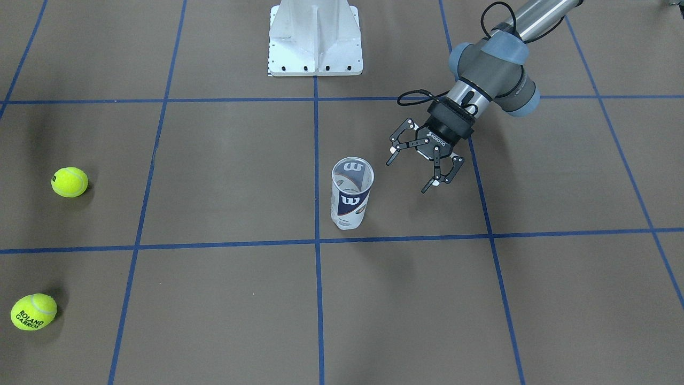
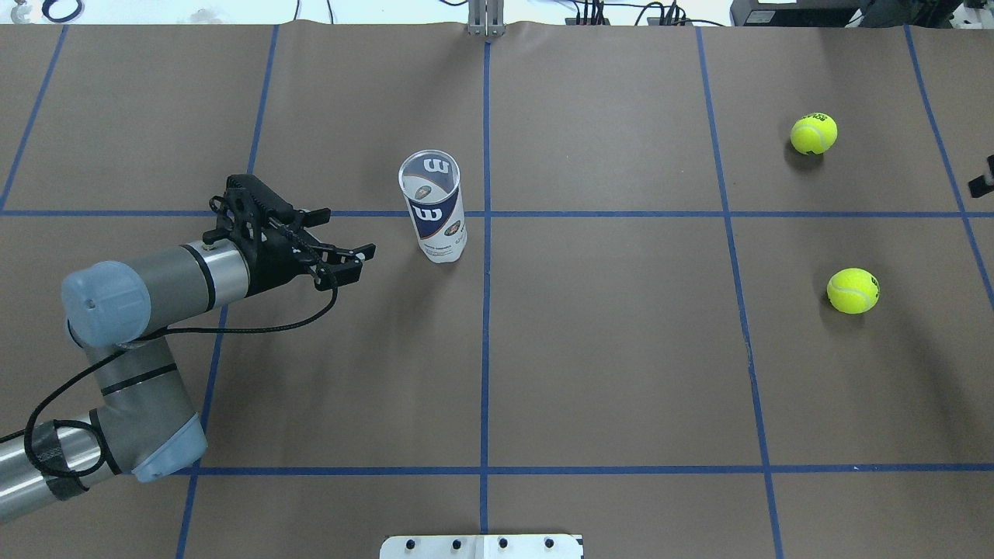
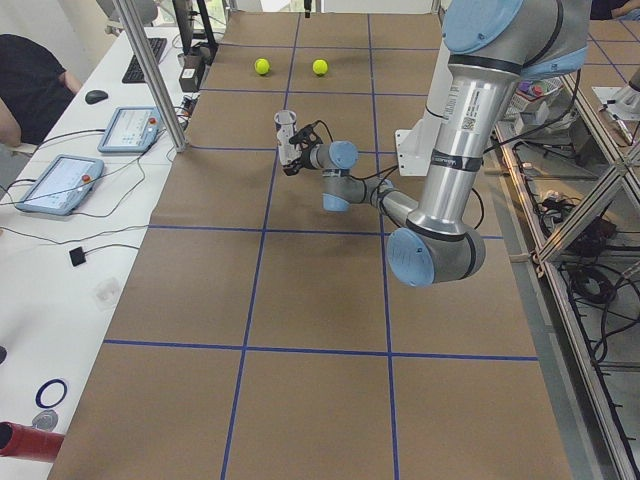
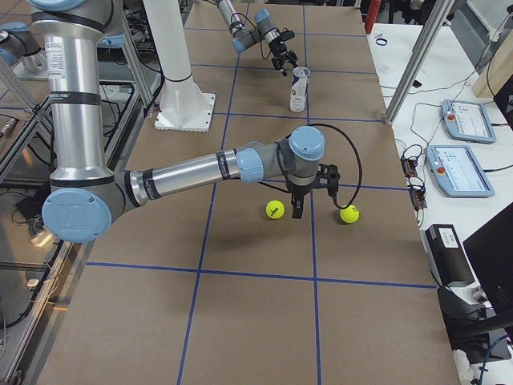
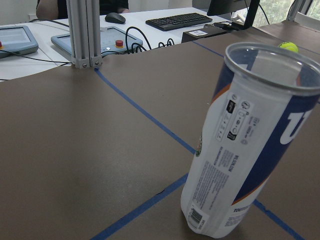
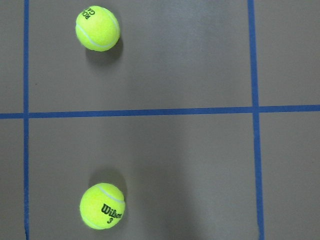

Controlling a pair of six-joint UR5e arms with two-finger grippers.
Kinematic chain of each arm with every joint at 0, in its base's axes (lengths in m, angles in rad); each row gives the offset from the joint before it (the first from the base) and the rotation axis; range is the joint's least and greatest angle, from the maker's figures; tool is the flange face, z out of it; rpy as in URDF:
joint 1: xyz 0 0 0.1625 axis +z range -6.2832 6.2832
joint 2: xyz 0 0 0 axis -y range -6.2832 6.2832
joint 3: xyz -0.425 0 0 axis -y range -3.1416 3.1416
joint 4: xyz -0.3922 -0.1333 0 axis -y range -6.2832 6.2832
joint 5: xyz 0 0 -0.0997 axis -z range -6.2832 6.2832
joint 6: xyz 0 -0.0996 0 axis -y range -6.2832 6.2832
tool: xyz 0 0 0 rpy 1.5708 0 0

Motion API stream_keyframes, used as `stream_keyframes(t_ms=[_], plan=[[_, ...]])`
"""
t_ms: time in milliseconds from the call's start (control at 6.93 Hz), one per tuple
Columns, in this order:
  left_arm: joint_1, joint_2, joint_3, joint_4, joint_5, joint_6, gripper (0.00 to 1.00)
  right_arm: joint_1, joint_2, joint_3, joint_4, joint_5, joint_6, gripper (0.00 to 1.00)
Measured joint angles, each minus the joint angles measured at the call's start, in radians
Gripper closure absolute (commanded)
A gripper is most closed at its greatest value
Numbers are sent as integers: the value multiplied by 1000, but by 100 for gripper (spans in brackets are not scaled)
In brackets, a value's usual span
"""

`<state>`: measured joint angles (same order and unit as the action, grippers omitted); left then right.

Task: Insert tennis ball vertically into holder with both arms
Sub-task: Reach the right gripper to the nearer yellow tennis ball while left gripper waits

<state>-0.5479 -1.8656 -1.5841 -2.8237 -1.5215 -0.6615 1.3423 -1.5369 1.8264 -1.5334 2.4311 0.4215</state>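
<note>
Holder (image 1: 351,195) upright, open-topped, empty

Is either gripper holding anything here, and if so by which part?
Nothing is held. The left gripper is open beside the holder, apart from it; both tennis balls lie free near the right gripper.

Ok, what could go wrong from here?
The holder stands free and empty, so the open left gripper beside it could tip it while closing in. The tennis balls lie loose; the right gripper hanging above them might nudge one away. A ball dropped off-centre could catch the holder's narrow mouth.
</note>
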Motion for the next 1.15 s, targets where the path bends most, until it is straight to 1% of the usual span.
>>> stream_keyframes(t_ms=[144, 289, 433, 866, 1155], plan=[[0, 0, 1, 1, 0, 0, 1, -79, 7, -9, 83, -30, 111, 1], [0, -1, 1, 1, 0, 0, 1, -140, 7, -22, 145, -61, 177, 1], [0, -5, 1, 0, 0, 0, 1, -178, 3, -38, 176, -78, 203, 1], [2, -9, 2, 0, 0, 0, 1, -259, -3, -65, 192, -96, 218, 1], [2, -10, 2, 0, 1, 0, 1, -305, 1, -82, 193, -130, 224, 1]])
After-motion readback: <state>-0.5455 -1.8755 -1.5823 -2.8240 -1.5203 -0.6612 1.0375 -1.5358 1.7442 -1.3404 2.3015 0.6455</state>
